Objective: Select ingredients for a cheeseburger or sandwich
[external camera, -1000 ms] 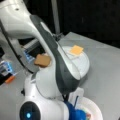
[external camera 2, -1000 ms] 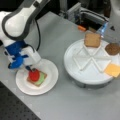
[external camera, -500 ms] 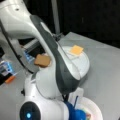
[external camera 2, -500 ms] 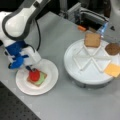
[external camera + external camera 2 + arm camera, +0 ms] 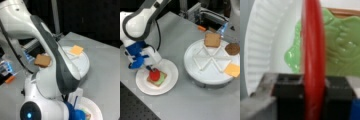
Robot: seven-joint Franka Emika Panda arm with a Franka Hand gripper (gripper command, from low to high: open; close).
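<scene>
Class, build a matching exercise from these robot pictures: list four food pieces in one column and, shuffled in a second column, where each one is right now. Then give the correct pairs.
Column 1
1. red tomato disc
2. green leaf piece
3. yellow cheese square
4. dark brown patty disc

Column 2
A. lying on toast on the paper plate
B. sectioned tray, section at a front view's bottom right
C. held on edge in the gripper
D. sectioned tray, section at a front view's top right

Pairs: 1-C, 2-A, 3-B, 4-D
</scene>
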